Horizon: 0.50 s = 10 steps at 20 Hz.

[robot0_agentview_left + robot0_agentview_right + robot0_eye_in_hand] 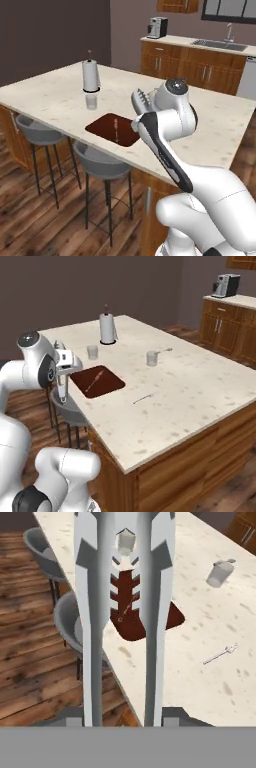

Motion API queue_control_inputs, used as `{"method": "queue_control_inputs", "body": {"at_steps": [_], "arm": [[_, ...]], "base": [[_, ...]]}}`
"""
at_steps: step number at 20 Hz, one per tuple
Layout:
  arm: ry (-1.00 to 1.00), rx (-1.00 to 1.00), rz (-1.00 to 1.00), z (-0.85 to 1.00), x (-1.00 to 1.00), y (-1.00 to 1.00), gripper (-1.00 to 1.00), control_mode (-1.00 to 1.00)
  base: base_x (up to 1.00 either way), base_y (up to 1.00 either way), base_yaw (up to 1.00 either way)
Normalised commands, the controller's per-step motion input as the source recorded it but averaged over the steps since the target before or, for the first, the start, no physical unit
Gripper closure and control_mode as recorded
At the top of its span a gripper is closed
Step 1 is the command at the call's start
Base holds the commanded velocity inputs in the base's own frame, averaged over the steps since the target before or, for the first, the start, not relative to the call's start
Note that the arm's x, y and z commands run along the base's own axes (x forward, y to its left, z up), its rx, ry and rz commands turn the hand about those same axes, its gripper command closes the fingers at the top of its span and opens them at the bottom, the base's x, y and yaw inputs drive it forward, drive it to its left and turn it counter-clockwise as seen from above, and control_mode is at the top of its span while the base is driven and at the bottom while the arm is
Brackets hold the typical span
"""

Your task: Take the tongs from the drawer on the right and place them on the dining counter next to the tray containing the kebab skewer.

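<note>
Left of the work area, two grey stools (97, 162) stand under the counter (190, 386) edge. Above the nearer one, the gripper (61, 390) carries the tongs (122, 612), jaws clamped on their handle end, scalloped tips pointing toward the tray (97, 381). The tongs hang off the counter edge, over the stool and floor. The kebab skewer (94, 381) lies diagonally on the tray. Further right sit a glass (152, 358) and a small utensil (143, 398).

Risk, as judged: releasing here drops the tongs to the floor; swinging low could strike the tray rim and shift the skewer.
</note>
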Motion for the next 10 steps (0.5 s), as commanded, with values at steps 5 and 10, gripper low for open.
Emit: {"method": "queue_control_inputs", "body": {"at_steps": [5, 10], "arm": [[0.00, 0.00, 0.00, 0.00, 0.00, 0.00, 1.00, 1.00], [0.00, 0.00, 0.00, 0.00, 0.00, 0.00, 1.00, 1.00]], "base": [[0.55, 0.65, -0.37], [0.28, 0.67, -0.31]]}}
